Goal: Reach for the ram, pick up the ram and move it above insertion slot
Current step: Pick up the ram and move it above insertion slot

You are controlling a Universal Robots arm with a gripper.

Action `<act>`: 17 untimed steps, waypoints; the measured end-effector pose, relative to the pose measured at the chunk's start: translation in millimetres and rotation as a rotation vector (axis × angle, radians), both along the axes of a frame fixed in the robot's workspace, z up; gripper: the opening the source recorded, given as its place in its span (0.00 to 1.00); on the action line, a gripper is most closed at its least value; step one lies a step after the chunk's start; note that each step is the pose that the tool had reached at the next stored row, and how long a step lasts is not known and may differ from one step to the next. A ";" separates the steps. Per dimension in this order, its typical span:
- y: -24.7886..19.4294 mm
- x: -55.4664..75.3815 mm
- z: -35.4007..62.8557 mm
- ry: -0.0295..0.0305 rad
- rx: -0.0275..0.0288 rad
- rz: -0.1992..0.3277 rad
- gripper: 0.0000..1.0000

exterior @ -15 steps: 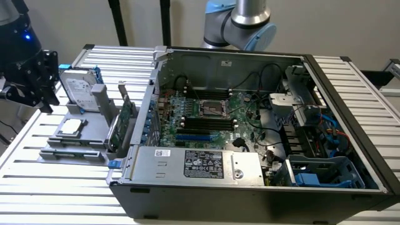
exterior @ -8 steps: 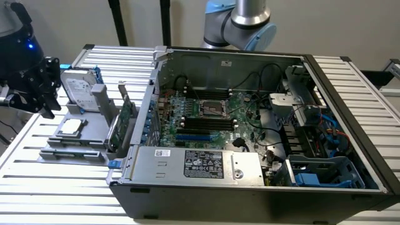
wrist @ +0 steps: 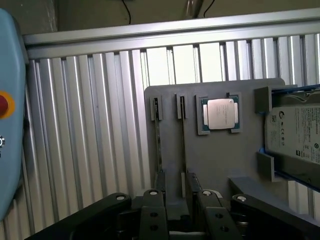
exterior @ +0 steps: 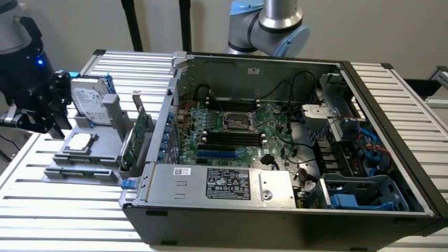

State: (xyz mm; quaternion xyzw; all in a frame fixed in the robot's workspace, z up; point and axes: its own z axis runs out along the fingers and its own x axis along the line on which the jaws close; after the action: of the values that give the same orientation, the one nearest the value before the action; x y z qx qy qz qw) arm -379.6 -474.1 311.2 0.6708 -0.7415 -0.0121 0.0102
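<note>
Two rams stand on edge in the grey holder tray [wrist: 220, 165]; from above they show as thin dark lines, one [wrist: 159, 142] beside the other [wrist: 183, 145]. My gripper [wrist: 176, 192] hangs open high above the tray. Its black fingers [wrist: 152, 200] are still clear of the rams, with neither ram between them. In the exterior view the gripper [exterior: 52, 122] is over the tray's left end, and a ram [exterior: 83, 170] lies along the tray's front. The black insertion slots [exterior: 234, 137] are on the motherboard inside the open case.
On the tray also sit a CPU [wrist: 220, 112], a silver hard drive [wrist: 295, 135] and a tall green expansion card [exterior: 144, 128]. The case wall [exterior: 164, 131] rises between tray and motherboard. A light-blue box with a red button [wrist: 9, 107] lies near the tray.
</note>
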 end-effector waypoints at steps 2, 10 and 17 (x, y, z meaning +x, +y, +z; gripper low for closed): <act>-0.3 0.2 -3.6 0.0000 0.0000 0.000 0.31; -2.0 0.6 -18.2 0.0000 0.0000 0.000 0.31; -4.1 0.7 -31.0 0.0000 0.0000 0.000 0.31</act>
State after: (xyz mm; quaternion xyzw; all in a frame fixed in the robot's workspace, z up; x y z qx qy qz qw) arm -378.9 -478.2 280.2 0.6708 -0.7414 -0.0121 0.0102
